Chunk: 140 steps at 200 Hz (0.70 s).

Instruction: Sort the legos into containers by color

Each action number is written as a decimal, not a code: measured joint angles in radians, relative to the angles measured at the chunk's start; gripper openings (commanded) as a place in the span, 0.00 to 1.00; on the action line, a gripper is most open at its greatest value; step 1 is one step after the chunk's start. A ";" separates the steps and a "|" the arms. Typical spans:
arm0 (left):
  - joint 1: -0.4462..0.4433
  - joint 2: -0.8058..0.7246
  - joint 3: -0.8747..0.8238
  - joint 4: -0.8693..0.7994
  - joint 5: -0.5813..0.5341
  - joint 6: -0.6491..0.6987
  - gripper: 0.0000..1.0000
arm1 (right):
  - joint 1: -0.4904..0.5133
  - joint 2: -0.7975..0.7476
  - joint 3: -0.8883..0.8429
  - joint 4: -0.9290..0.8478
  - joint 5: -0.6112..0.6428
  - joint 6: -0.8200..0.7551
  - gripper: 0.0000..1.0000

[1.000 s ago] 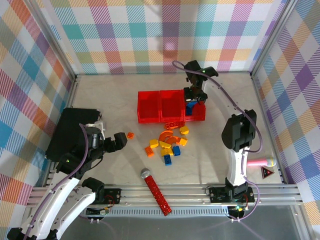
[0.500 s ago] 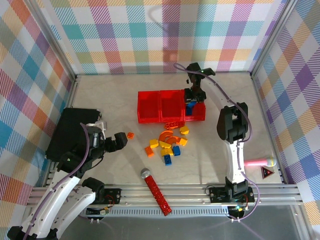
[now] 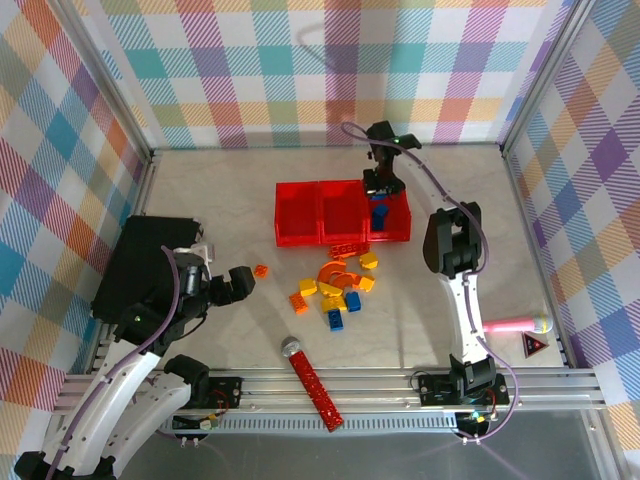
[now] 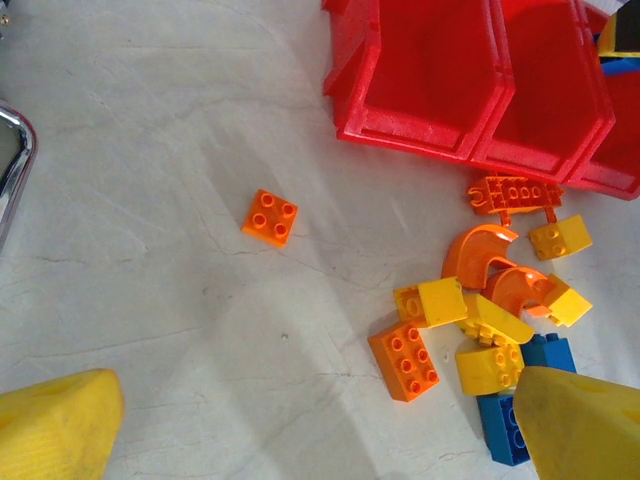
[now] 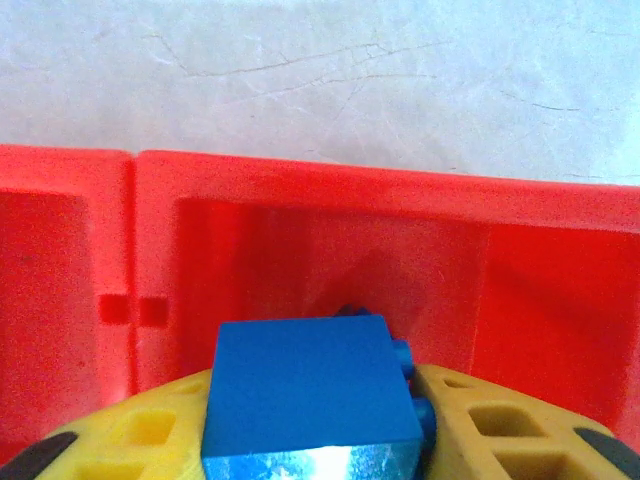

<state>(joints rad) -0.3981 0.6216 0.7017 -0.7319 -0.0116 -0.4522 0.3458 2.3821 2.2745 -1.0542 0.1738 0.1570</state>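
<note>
The blue brick (image 5: 308,395) is gripped by the right hand (image 5: 312,450), whose yellow fingers (image 5: 130,440) are cut off at the frame edge. It is held at the rightmost red bin (image 5: 520,270); whether inside or just above cannot be told. The left hand (image 3: 236,283) is spread wide over the bench (image 4: 150,120), beside the loose bricks (image 4: 480,310). Since a second ago, the right arm (image 3: 447,245) is shifted leftward at the elbow, and the pile is unchanged.
</note>
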 measured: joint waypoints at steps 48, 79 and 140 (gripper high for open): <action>-0.001 0.000 0.002 -0.001 0.000 0.000 1.00 | -0.006 0.012 0.004 0.000 0.033 -0.010 0.51; -0.001 0.000 0.002 -0.001 0.000 0.000 1.00 | -0.006 0.012 0.004 0.000 0.040 -0.013 0.55; -0.007 -0.005 0.002 -0.001 0.000 0.000 1.00 | -0.006 0.008 0.004 -0.003 0.043 -0.013 0.55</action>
<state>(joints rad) -0.4049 0.6163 0.7040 -0.7326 -0.0116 -0.4522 0.3393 2.3905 2.2784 -1.0569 0.2165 0.1440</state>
